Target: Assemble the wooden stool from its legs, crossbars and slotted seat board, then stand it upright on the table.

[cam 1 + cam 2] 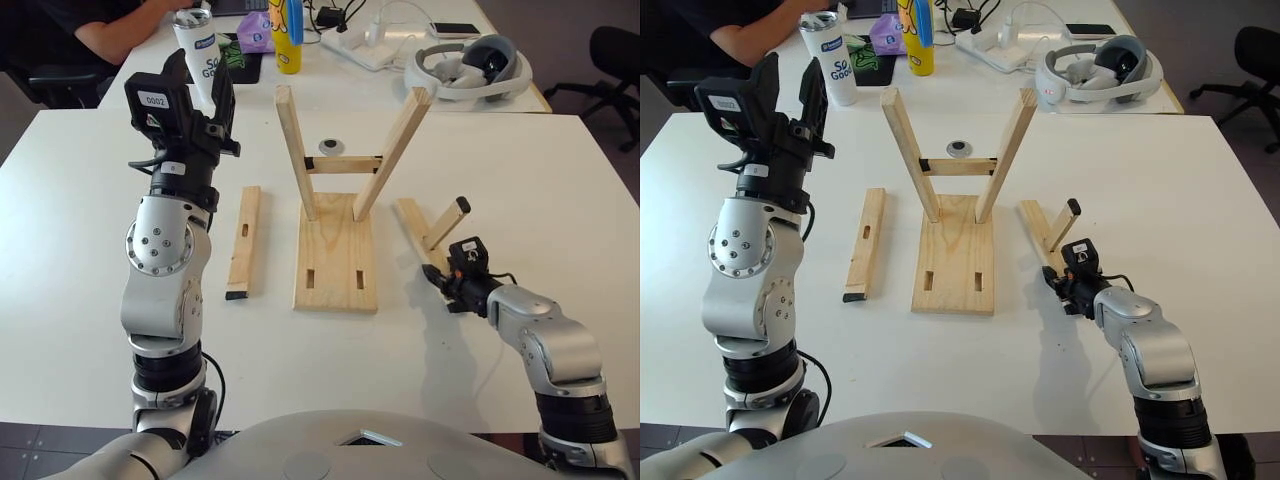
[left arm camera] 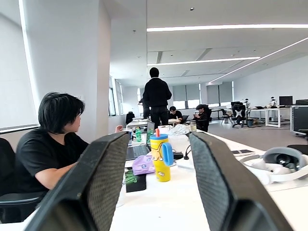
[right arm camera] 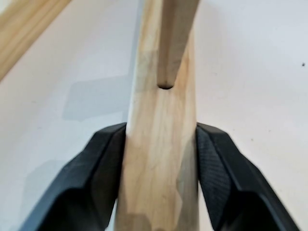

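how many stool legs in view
4: two legs upright in the seat board, joined by a crossbar; one leg flat left of the board; one leg right of it, held by the right gripper.

I see pale pine with faint grain on the seat board [image 1: 335, 255], its fitted legs [image 1: 296, 150], the loose leg [image 1: 243, 240] at its nine o'clock and the gripped leg [image 1: 412, 224] at three. White table [image 1: 80, 250]. My right gripper [image 3: 161, 144] is black, pads [image 3: 219, 168] finely stippled.
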Robot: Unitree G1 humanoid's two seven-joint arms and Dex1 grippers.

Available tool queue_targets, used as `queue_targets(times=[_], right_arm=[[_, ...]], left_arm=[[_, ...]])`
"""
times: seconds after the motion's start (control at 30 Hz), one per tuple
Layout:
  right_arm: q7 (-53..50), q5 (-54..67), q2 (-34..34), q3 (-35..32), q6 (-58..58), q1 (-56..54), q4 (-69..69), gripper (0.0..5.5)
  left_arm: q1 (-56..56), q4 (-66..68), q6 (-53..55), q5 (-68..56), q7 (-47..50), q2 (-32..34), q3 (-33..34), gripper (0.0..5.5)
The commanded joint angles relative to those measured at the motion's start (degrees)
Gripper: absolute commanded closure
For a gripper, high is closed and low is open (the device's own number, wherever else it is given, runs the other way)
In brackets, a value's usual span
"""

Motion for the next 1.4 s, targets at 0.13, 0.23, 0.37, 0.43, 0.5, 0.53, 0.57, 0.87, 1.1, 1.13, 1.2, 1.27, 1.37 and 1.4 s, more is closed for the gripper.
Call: queue_targets(times=[0.13,0.23,0.37,0.43,0.5,0.53,0.57,0.87,1.1,1.13,1.2,1.27,1.37,1.4], right_arm=[[-1.2,1.1,2.2,-9.1,-6.0,-8.4,10.1,3.40],[-0.5,3.5,1.5,-14.9,-10.5,-17.8,16.0,3.40],[1.9,8.5,1.6,-19.6,-14.7,-28.7,19.5,3.40],[4.3,13.7,2.3,-21.4,-13.5,-34.2,20.1,3.40],[6.8,21.2,3.0,-23.2,-9.9,-39.8,20.1,3.40],[7.8,24.5,3.0,-23.9,-8.3,-41.6,19.8,3.40],[9.3,28.1,2.4,-24.2,-5.5,-43.1,19.5,3.40],[18.2,55.9,-4.6,-26.7,15.3,-44.7,16.8,3.40],[26.9,65.5,-10.1,-22.5,21.6,-38.4,11.5,3.40],[28.2,65.4,-10.8,-21.7,21.5,-37.8,11.1,3.40],[30.5,65.8,-11.8,-21.0,21.5,-36.7,10.9,3.40],[32.4,66.2,-12.7,-20.7,21.2,-35.7,11.1,3.40],[36.1,64.5,-14.2,-18.7,20.5,-34.2,10.7,3.40],[36.9,64.1,-14.5,-18.2,20.3,-33.8,10.6,3.40]], left_arm=[[-1.8,0.5,-0.7,-13.9,-4.7,-4.1,5.4,2.35],[-3.8,1.8,-0.6,-20.4,-7.7,-3.6,7.8,1.91],[-7.2,4.1,0.9,-26.4,-9.4,-3.3,8.9,1.35],[-8.7,5.3,2.4,-30.6,-10.3,-3.2,9.8,1.05],[-10.4,6.3,5.2,-38.3,-11.5,-3.1,11.6,0.77],[-11.2,6.6,6.7,-42.3,-12.2,-2.8,12.4,0.63],[-12.2,7.2,8.1,-47.2,-12.5,-2.6,13.8,0.52],[-15.6,6.7,14.3,-72.3,-8.0,0.1,14.3,0.10],[-15.3,10.4,17.5,-83.6,-4.8,2.1,11.6,0.10],[-15.5,10.7,17.8,-85.5,-4.2,2.4,11.4,0.10],[-15.9,11.3,18.3,-88.6,-3.1,2.8,10.6,0.10],[-16.0,11.9,18.9,-90.3,-2.5,3.7,9.6,0.10],[-15.2,11.2,19.6,-92.5,-2.4,5.1,8.3,0.10],[-15.0,10.9,20.0,-93.3,-2.4,5.6,7.7,0.10]])
